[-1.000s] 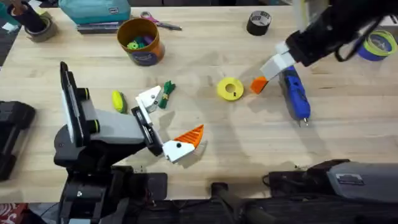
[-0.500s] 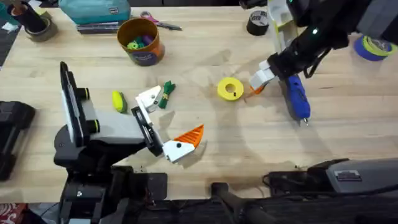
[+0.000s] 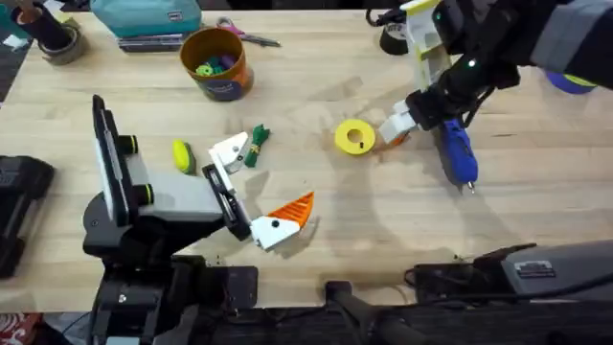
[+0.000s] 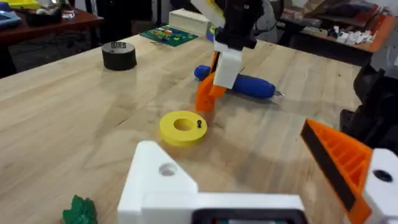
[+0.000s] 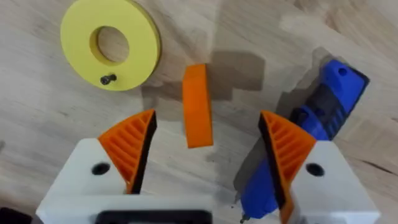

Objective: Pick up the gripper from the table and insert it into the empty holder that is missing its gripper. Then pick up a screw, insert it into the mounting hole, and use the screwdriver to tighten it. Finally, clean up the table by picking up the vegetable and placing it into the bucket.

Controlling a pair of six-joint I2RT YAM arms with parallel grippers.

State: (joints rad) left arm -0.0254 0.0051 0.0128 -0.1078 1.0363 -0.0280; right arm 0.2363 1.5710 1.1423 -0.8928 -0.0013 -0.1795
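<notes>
The gripper [image 5: 197, 105]: a small orange plastic wedge lying on the table [image 3: 316, 216], between the yellow flat ring [image 3: 355, 136] and the blue screwdriver [image 3: 456, 149], close to both.
Right claw [image 5: 205, 146]: poised directly over the wedge, fingers spread wide to either side of it, holding nothing yet.
Left claw [image 4: 261, 168]: resting low near its base, gripping nothing; one tip carries an orange ribbed finger, the other is the bare white holder [image 4: 163, 180] with its mounting hole showing.
Handling, as a judgement: the wedge looks light, rigid and smooth-sided, so it may skate or twist under an uneven squeeze. Best taken across its two long flat sides, near the middle.
Room to move: tight. The screwdriver lies just beside one finger and could get nudged; the ring, with a small dark screw [image 5: 108, 79] sitting on it, is near the other.
Open space: bare wood stretches between the wedge and the holder, broken by the yellow ring.
Elsewhere: the green vegetable [image 3: 257, 145] lies by the holder; the bucket [image 3: 216, 63] stands farther back.
</notes>
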